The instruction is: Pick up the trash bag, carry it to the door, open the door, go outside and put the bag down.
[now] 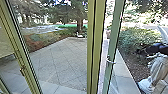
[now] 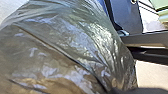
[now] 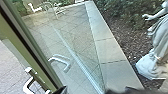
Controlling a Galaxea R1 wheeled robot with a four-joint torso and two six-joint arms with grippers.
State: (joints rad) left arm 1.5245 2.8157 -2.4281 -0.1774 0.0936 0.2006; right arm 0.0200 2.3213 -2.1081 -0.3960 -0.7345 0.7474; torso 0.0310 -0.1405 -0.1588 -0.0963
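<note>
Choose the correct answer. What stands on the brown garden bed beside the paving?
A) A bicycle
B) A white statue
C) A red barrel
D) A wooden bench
B, because the right wrist view shows a white draped statue, one arm held out, on the brown bed beside the pale slabs.

Glossy plastic trash bag [image 2: 62, 50], shiny metal door handle [image 3: 26, 87], matt paving [image 1: 67, 60]

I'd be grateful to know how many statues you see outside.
1. The pale statue stands to the right, in the mulch bed beside the paving slabs. Others may be hidden behind the shrubs or the door frame.
</note>
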